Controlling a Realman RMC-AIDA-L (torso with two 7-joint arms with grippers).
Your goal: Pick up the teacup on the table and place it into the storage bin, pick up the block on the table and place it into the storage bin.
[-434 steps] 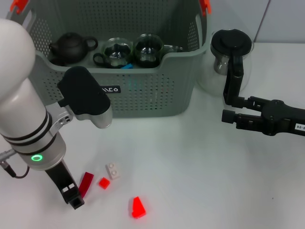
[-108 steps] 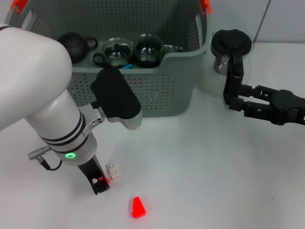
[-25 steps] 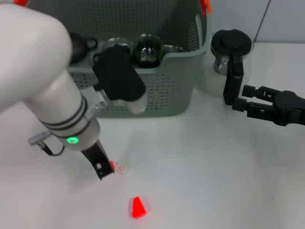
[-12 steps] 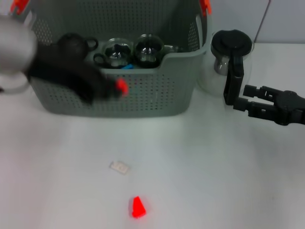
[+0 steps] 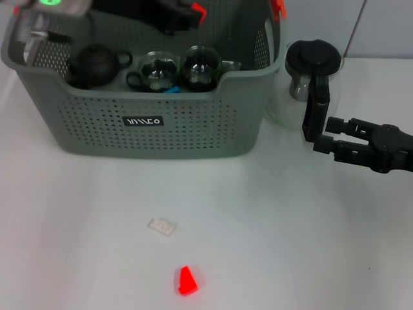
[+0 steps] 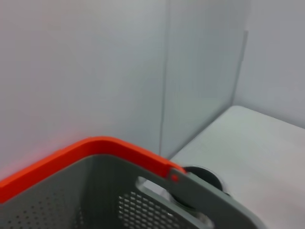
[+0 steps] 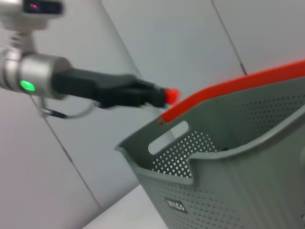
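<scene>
Nearest on the tabletop (image 5: 290,245): a red wedge block (image 5: 186,281), near-centre, and just beyond it a small white flat block (image 5: 162,226). Both lie loose, untouched, well apart from either arm; looks like they're waiting their turn for the bin.

Right side, mid-depth: right claw (image 5: 321,134), fingers spread, gripping nothing. It sits just in front of the glass jug w/ black lid (image 5: 312,70), pointing left toward the bin. Prob. parked there to stay clear of the left arm's path while the left does the block work.

Centre, farther back: storage bin (image 5: 155,123), grey perforated, black label on the near wall, orange clips at the far rim. Inside, along the near wall: dark teapot (image 5: 95,63) at left, then two glass teacups (image 5: 159,70) side by side w/ a bit of blue beneath. So the teacup part looks done already.

Farthest: left claw (image 7: 159,95) up over the bin's far-middle area, closed on a small red block (image 5: 197,10) at its tip; right wrist view shows the red piece pinched at the end of the dark fingers, above the orange rim. It's held high and inside the rim line, presumably so the piece drops into the bin and not on the tabletop. Block not released yet.
</scene>
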